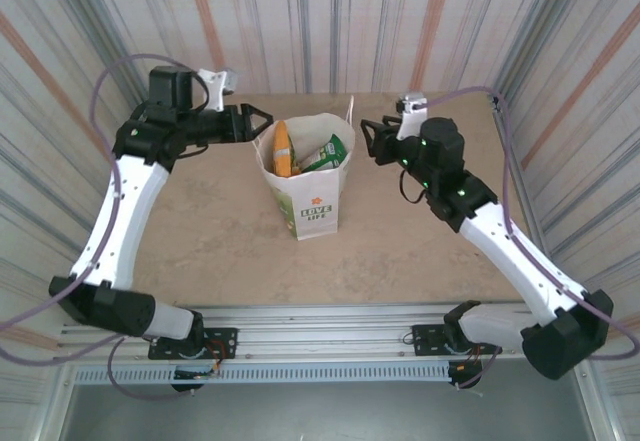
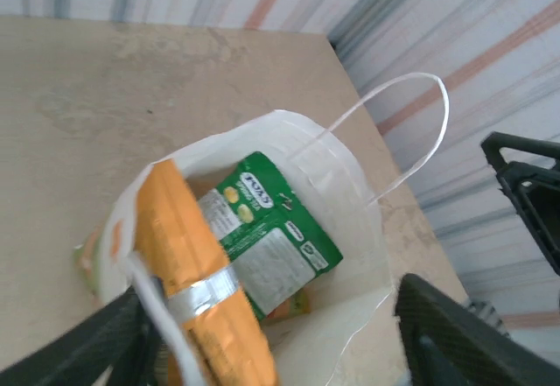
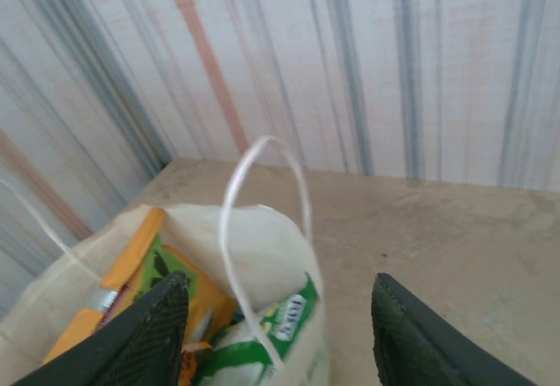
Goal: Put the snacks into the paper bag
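The white paper bag [image 1: 312, 206] stands upright mid-table with snacks sticking out of its mouth: an orange packet [image 1: 284, 149] and a green packet [image 1: 327, 153]. My left gripper [image 1: 262, 121] hovers open just left of the bag's rim, holding nothing. In the left wrist view the orange packet [image 2: 197, 272] and the green packet [image 2: 267, 233] lie inside the bag [image 2: 350, 193], with my left gripper [image 2: 271, 355] spread wide over them. My right gripper [image 1: 366, 141] is open just right of the bag. In the right wrist view my right gripper [image 3: 280, 342] frames the bag's loop handle [image 3: 262, 228] and a green packet [image 3: 284, 325].
The beige table [image 1: 200, 231] lies bare around the bag. Striped walls [image 1: 330, 21] close in the back and both sides. A metal rail [image 1: 320, 326] with both arm bases runs along the near edge.
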